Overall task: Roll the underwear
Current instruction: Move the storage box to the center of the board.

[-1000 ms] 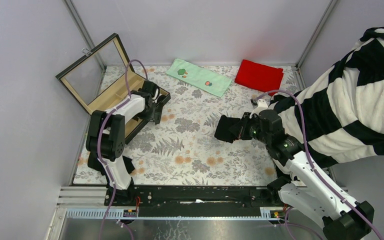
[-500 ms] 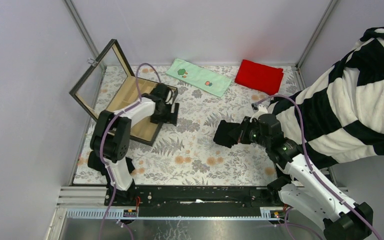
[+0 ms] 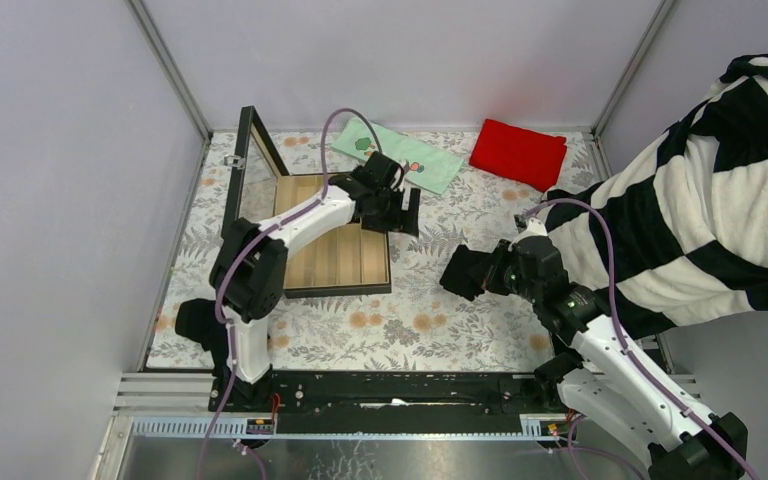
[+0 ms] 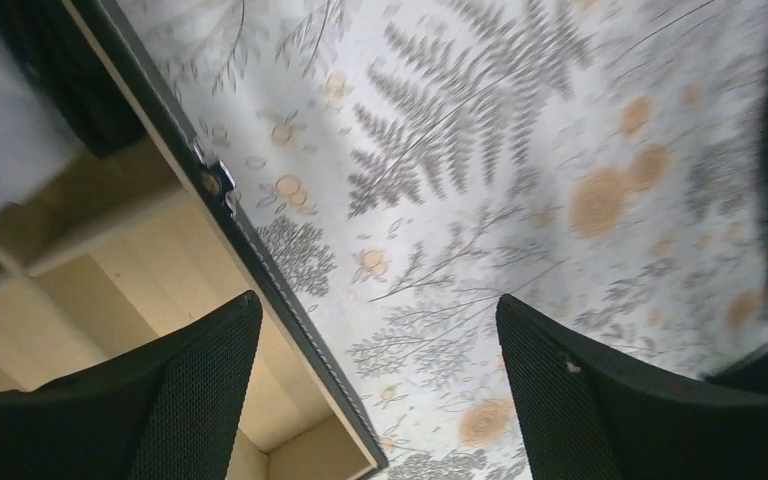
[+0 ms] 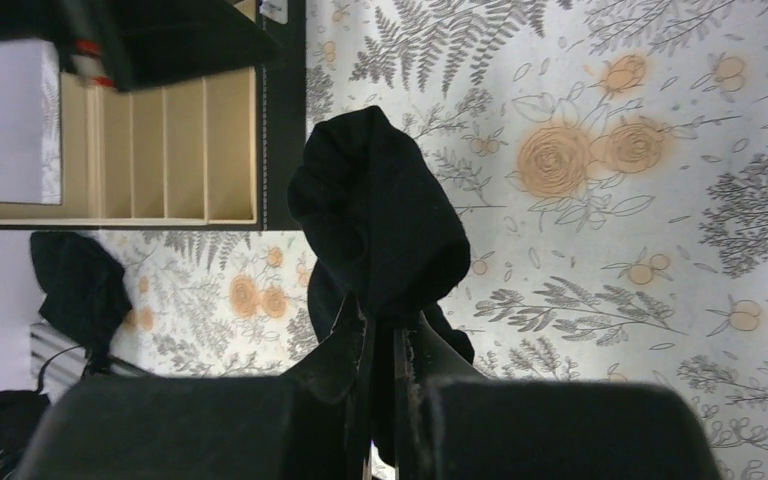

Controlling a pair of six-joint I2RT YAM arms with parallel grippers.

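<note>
Black underwear (image 5: pixel 380 215) is pinched at ctr btwn the closed fingers of R gripper (image 5: pixel 380 320), at 6 o'clock, w/ floral cloth (image 5: pixel 610 250) seen behind. Divided wooden box (image 5: pixel 160 150) is seen at 10 o'clock; a dark lump (image 5: pixel 80 280) at 8, not identifiable.

Open wooden box (image 3: pixel 335 252), green towel (image 3: pixel 438 168), red cloth (image 3: pixel 517 153), striped blanket (image 3: pixel 710 200)

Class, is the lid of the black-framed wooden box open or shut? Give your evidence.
Open. The black-framed wooden box has its lid standing up along its left side, compartments uncovered.
</note>
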